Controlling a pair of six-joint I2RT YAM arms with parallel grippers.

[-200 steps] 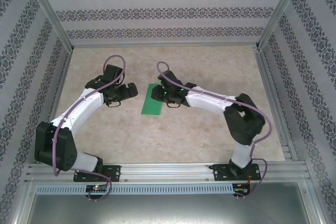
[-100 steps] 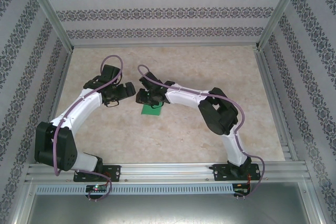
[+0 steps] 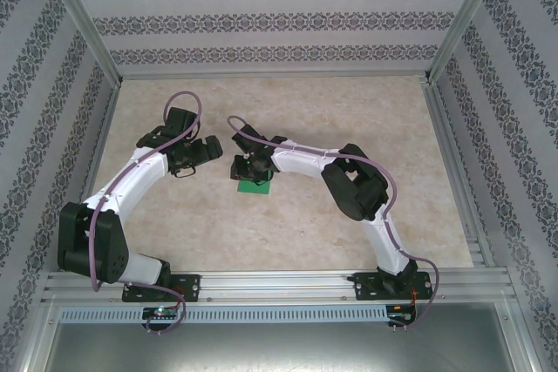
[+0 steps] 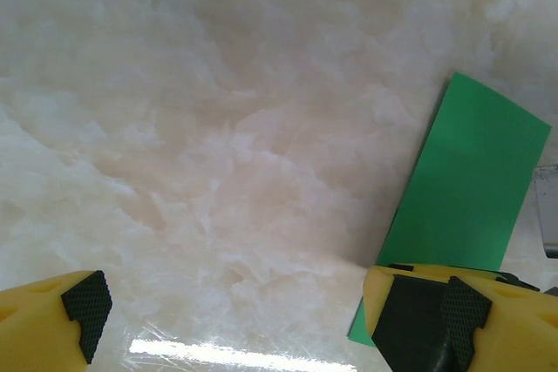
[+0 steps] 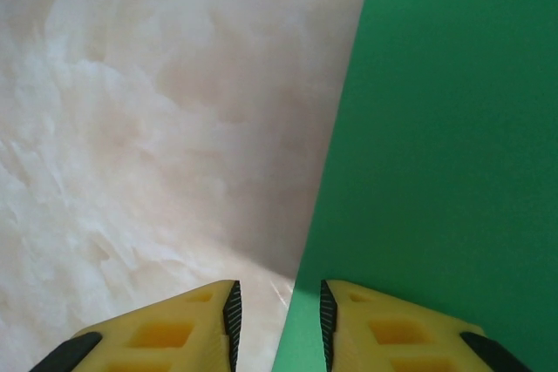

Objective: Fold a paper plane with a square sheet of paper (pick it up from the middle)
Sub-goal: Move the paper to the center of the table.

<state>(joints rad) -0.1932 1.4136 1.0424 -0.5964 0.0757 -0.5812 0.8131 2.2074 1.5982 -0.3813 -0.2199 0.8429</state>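
Currently the square sheet of paper [image 3: 256, 186] lies flat on the worktop [image 3: 349, 128], a little left of centre. Most of it sits under the right pincer [image 3: 248, 168], with its near end peeping out below the wrist.

Right wrist view: jaws narrow, a slim gap between them, straddling the sheet's long edge. One finger is over green, the other over bare worktop. Nothing pinched that I can make out.

Just beside the sheet, on its left, the left pincer [image 3: 199, 152] hovers with jaws wide and empty. From its wrist camera the paper reads as a long narrow strip, so probably folded once. No dart shape yet.

Risks, as I judge them:
- Fingers riding low on such thin paper could drag it across the smooth top and skew the crease.
- Closing on the edge, not the middle, might buckle or tear it.
- The two pincers stand near each other, and a careless sweep could knock them together.
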